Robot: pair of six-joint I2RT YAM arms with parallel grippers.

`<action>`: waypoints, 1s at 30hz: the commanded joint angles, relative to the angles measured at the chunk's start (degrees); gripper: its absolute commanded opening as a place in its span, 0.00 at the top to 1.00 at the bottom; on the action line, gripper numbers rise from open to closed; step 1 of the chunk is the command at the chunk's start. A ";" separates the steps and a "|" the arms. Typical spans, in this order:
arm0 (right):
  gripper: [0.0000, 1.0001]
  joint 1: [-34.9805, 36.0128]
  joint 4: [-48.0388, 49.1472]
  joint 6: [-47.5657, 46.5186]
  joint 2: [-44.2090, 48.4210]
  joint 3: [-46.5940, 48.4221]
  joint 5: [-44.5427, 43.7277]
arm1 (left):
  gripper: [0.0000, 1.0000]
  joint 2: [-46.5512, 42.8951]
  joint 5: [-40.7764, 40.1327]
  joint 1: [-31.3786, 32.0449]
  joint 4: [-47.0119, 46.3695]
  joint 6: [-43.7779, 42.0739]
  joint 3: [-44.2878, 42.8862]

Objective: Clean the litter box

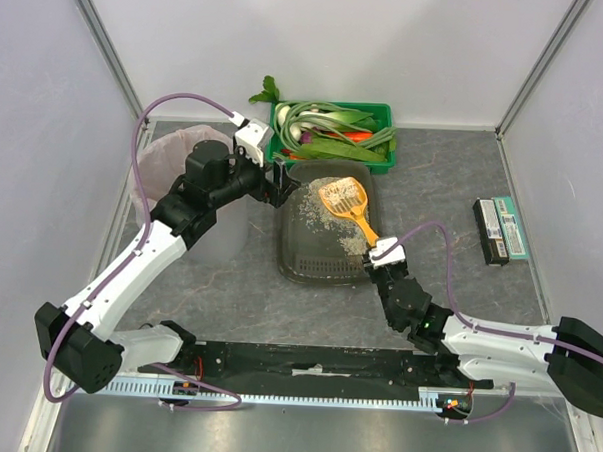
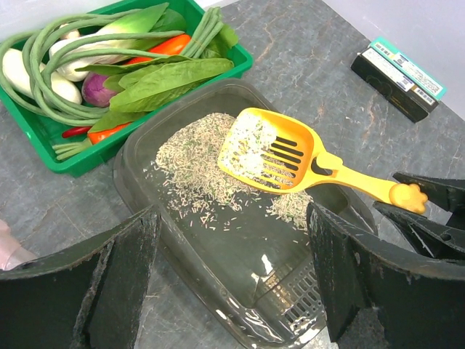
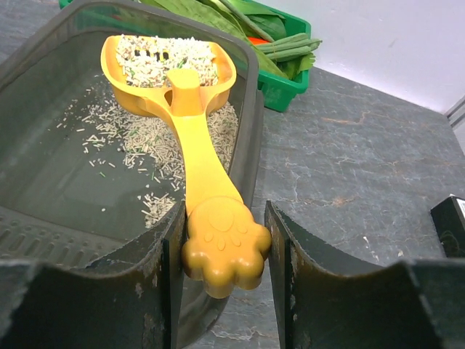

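The litter box [image 1: 298, 254], a dark grey tray, lies mid-table with pale litter spread over its far half [image 2: 190, 163]. A yellow-orange slotted scoop [image 1: 345, 198] sits over the tray with litter heaped in its head [image 3: 163, 62]. My right gripper [image 3: 224, 251] is shut on the paw-shaped end of the scoop's handle [image 2: 407, 195], at the tray's right rim [image 1: 383, 252]. My left gripper [image 2: 232, 218] is open, with nothing between its fingers. It hovers over the tray's left rim, near the far left corner [image 1: 281, 183].
A green crate of vegetables [image 1: 382, 114] touches the tray's far edge. A round grey bin with a pink liner [image 1: 169, 158] stands left of the tray, under my left arm. Two small flat boxes [image 1: 502, 230] lie at the right.
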State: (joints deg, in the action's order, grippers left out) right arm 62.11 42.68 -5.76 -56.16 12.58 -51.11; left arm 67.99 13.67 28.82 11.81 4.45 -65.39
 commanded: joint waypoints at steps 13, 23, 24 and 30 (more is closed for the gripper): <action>1.00 0.82 11.02 -3.38 4.12 -4.93 1.98 | 0.13 1.36 1.88 -0.25 -2.67 0.47 -0.18; 1.00 2.14 -3.27 1.18 3.26 -0.03 4.55 | 0.13 2.24 2.33 -0.25 -2.76 0.65 -0.27; 1.00 2.05 -4.43 1.89 2.64 0.34 -0.78 | 0.13 2.24 2.06 -0.25 -2.59 0.56 -0.18; 1.00 2.93 -7.92 5.13 0.37 2.52 -0.67 | 0.13 2.41 1.71 -0.25 -2.23 0.21 -0.45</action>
State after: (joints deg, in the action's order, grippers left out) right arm 64.07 40.91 -5.21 -53.30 10.07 -46.57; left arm 70.17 15.40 28.82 11.49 4.47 -65.32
